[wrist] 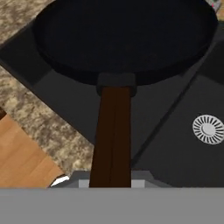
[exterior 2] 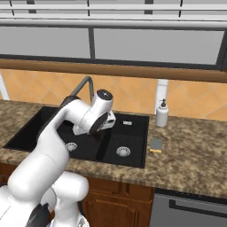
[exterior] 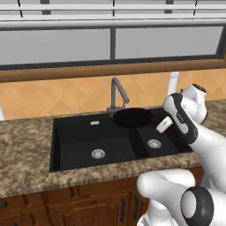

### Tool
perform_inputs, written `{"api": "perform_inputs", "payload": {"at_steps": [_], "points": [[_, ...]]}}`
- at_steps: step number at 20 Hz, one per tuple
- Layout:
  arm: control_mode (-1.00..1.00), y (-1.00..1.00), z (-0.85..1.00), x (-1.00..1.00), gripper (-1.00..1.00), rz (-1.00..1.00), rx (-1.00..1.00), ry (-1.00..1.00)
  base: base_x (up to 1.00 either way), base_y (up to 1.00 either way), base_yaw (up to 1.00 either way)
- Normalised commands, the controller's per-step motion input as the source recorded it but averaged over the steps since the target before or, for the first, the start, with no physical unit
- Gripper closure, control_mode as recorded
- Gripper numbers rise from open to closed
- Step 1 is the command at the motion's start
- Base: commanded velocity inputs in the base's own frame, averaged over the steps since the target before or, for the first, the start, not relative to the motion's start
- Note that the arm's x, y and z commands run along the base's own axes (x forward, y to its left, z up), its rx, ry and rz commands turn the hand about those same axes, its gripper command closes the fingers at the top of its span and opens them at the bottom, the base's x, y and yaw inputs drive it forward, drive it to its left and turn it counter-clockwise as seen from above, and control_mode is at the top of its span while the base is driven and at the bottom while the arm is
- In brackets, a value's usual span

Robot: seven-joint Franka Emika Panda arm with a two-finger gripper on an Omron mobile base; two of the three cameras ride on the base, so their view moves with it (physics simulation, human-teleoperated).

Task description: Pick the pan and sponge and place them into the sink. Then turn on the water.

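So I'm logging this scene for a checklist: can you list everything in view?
Round black frying pan: one, black, held over the sink.
Black double-basin sink: one, black, set in the counter.
Dark grey gooseneck faucet: one, behind the sink.
Yellow sponge with grey-green top: one, on the counter right of the sink.
White soap dispenser bottle: one, white, behind the sponge.
Speckled brown stone counter: one, around the sink.
Hand: one, white, shut on the pan's handle.

black pan point(exterior: 132, 117) above sink point(exterior: 75, 143), sponge point(exterior 2: 156, 144) on counter
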Motion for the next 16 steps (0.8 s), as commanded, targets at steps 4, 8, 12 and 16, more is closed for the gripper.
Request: {"api": "perform_inputs", "payload": {"at_steps": [4, 8, 12, 16], "points": [[-1.0, 0.91, -0.13, 0.12, 1.0, 0.0, 0.0, 0.06, 0.0, 0.0, 0.0], [-1.0, 0.98, -0.22, 0.18, 1.0, 0.0, -0.03, 0.04, 0.0, 0.0, 0.0], [-1.0, 1.0, -0.26, 0.26, 1.0, 0.0, -0.09, 0.0, 0.0, 0.0, 0.0], [-1.0, 0.95, -0.28, 0.42, 1.0, 0.0, -0.14, 0.0, 0.0, 0.0, 0.0]]}}
